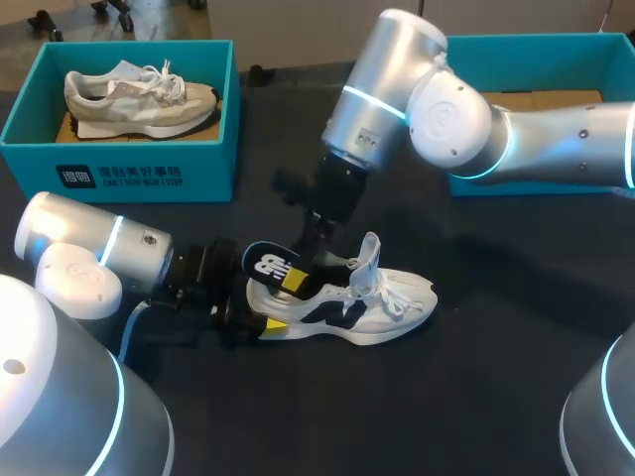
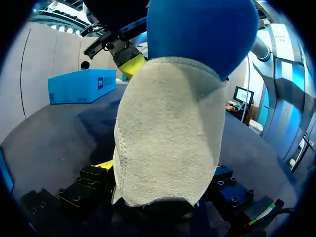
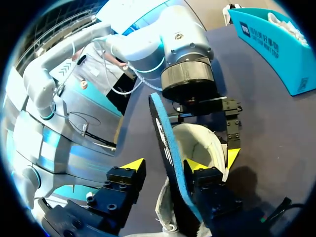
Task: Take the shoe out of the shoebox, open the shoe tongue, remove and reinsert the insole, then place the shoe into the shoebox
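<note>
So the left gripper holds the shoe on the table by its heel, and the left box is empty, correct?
Not empty: the head view shows a beige shoe lying in the left box. The rest stands: the left gripper holds the white shoe on the table by its heel.

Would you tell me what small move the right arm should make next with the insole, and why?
Probably close the jaws of the right gripper on the insole. It stands half out of the white shoe between those jaws, resting against one finger with a gap at the other, so it does not look clamped. The left gripper holds the heel, which should keep the shoe steady.
</note>
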Controlling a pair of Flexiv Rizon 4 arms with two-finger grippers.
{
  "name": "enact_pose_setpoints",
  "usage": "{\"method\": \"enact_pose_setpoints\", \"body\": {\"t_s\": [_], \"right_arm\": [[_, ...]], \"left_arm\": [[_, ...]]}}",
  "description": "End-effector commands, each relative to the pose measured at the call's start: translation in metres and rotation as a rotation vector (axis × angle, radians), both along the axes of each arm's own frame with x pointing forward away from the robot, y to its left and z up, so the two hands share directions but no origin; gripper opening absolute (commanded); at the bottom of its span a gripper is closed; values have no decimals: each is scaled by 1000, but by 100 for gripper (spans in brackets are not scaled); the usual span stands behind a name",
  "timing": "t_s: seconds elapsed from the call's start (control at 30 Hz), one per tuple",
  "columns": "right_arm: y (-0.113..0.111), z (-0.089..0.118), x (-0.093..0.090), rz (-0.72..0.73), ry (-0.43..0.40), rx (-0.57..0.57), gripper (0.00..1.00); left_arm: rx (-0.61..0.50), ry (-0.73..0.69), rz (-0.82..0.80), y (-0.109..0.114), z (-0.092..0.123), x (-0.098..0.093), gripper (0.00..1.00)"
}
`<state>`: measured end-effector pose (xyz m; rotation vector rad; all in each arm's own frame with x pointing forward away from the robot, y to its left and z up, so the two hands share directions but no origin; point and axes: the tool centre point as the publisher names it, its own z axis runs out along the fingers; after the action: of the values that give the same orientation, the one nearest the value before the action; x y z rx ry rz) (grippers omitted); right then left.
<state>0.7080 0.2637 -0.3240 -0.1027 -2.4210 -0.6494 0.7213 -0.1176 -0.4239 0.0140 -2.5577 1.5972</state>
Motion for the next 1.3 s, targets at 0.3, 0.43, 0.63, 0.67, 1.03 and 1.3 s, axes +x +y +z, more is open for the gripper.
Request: {"method": "enact_pose_setpoints", "body": {"t_s": [0.3, 0.43, 0.63, 0.67, 1.03, 1.3], "right_arm": [[-1, -9, 6, -12, -7, 46, 44], [1, -8, 8, -15, -11, 61, 45], [5, -12, 12, -11, 0, 78, 45], [6, -12, 12, -11, 0, 80, 45], [10, -17, 15, -21, 0, 114, 20], [10, -16, 14, -16, -1, 109, 0]], "left_arm": [[4, 1, -2, 0, -1, 0, 0], [4, 1, -2, 0, -1, 0, 0], [4, 1, -2, 0, -1, 0, 0], [4, 1, -2, 0, -1, 0, 0], [4, 1, -2, 0, -1, 0, 0], [4, 1, -2, 0, -1, 0, 0]]}}
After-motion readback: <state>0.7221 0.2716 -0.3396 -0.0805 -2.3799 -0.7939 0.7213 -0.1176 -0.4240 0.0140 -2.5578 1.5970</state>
